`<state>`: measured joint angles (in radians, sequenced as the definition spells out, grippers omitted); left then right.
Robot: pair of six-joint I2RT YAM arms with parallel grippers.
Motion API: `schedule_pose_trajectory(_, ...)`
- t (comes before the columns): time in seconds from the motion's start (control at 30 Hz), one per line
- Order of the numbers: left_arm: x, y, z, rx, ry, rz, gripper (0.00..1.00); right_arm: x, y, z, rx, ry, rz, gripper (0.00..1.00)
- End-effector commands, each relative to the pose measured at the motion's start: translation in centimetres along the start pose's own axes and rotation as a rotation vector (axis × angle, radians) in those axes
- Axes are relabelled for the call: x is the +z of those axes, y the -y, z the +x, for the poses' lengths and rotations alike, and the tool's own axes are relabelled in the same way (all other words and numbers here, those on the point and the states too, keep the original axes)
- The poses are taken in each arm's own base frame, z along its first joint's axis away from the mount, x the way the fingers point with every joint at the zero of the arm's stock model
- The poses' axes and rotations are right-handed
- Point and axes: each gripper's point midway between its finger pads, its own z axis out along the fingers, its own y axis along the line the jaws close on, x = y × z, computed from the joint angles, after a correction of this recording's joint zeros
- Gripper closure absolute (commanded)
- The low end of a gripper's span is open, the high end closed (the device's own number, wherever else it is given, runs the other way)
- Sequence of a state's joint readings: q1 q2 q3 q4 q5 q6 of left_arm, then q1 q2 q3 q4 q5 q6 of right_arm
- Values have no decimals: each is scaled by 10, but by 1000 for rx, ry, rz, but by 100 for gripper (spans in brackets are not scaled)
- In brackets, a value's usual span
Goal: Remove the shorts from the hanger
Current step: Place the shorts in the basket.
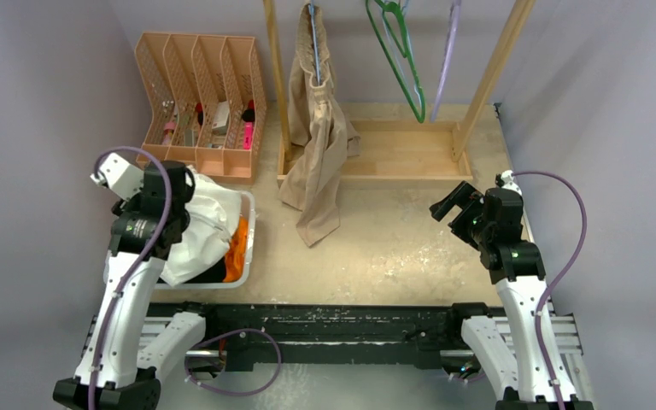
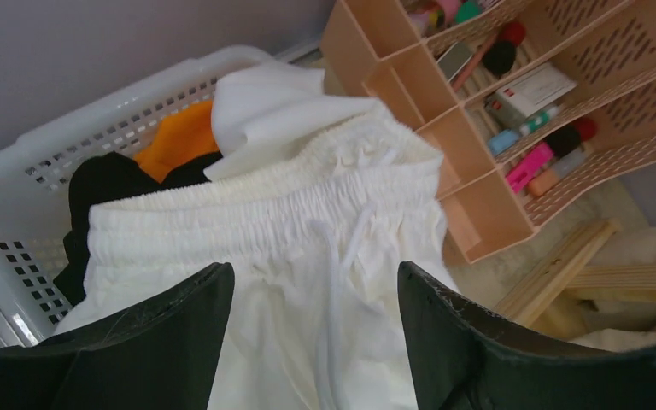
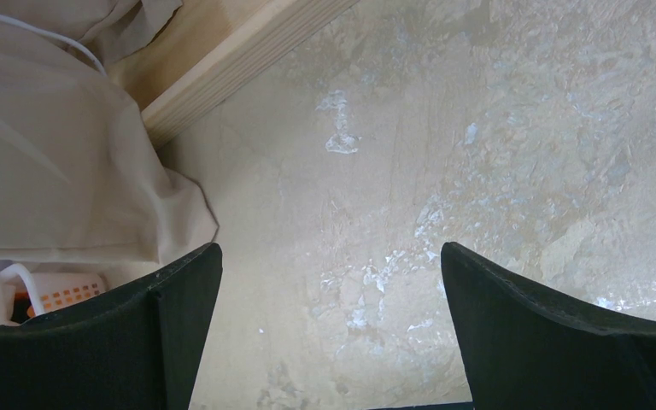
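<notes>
The beige shorts (image 1: pixel 316 162) hang on a blue hanger (image 1: pixel 313 43) on the wooden rack (image 1: pixel 401 158), with the legs trailing onto the table. They also show in the right wrist view (image 3: pixel 43 171). The white shorts (image 1: pixel 209 226) lie on top in the white basket (image 1: pixel 250 222), over the orange shorts (image 1: pixel 237 248) and the black shorts (image 2: pixel 107 184). My left gripper (image 2: pixel 314 272) is open and empty just above the white shorts (image 2: pixel 307 231). My right gripper (image 3: pixel 331 249) is open and empty over bare table, right of the beige shorts.
A green hanger (image 1: pixel 401 60) and a purple hanger (image 1: pixel 446 60) hang bare on the rack. A peach desk organizer (image 1: pixel 201 94) with small items stands behind the basket. The rack's wooden base edge (image 3: pixel 248 51) lies near my right gripper.
</notes>
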<state>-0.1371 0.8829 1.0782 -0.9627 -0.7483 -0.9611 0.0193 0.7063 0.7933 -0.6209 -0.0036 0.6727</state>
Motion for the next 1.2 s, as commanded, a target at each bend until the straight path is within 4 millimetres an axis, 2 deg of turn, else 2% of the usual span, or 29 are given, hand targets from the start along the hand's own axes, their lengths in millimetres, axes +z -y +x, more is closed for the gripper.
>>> schedule_pose_trajectory(0.0, -33, -1, -58, -31, 117, 44, 29, -1, -8, -6, -14, 20, -40, 1)
schedule_pose_trajectory(0.03, -38, 6, -65, -34, 122, 81, 28, -1, -8, -6, -14, 21, -40, 1)
schedule_pose_trajectory(0.13, -47, 27, -68, -5, 84, 178, 26, -1, -8, -6, -12, 24, -38, 1)
schedule_pose_trajectory(0.2, -49, 38, -63, 9, 43, 223, 25, 0, -8, -7, -14, 28, -37, 1)
schedule_pose_trajectory(0.27, -50, 55, -49, 25, -21, 304, 25, 0, -7, -7, -15, 24, -34, 1)
schedule_pose_trajectory(0.33, -54, 80, -22, 48, -117, 451, 26, 2, -7, -6, -16, 17, -32, 1)
schedule_pose_trajectory(0.43, -62, 120, 43, 67, -358, 697, 30, 2, -7, -5, -17, 12, -30, 1)
schedule_pose_trajectory(0.5, -71, 135, 78, 35, -523, 802, 36, 1, -7, -6, -17, 15, -32, 1)
schedule_pose_trajectory(0.53, -70, 135, 91, 15, -574, 799, 40, 1, -7, -5, -16, 15, -32, 1)
schedule_pose_trajectory(0.6, -49, 115, 105, -44, -581, 647, 42, 0, -7, -5, -13, 16, -34, 1)
schedule_pose_trajectory(0.67, -11, 74, 101, -70, -436, 397, 41, 0, -7, -5, -12, 18, -34, 1)
schedule_pose_trajectory(0.73, 12, 30, 94, -81, -311, 185, 41, 0, -7, -5, -12, 18, -36, 1)
schedule_pose_trajectory(0.83, 32, -16, 80, -88, -156, -19, 39, -1, -8, -5, -12, 18, -43, 1)
schedule_pose_trajectory(0.9, 32, -42, 62, -103, -51, -145, 40, -1, -8, -5, -14, 18, -43, 1)
schedule_pose_trajectory(0.97, 29, -45, 43, -117, 22, -156, 40, -1, -8, -5, -13, 16, -44, 1)
schedule_pose_trajectory(1.03, 28, -37, 34, -122, 45, -117, 40, 0, -8, -5, -14, 17, -43, 1)
schedule_pose_trajectory(1.1, 30, -40, 34, -119, 60, -137, 40, 0, -8, -6, -15, 22, -39, 1)
schedule_pose_trajectory(1.17, 39, -54, 44, -79, 70, -203, 40, 0, -7, -6, -17, 18, -34, 1)
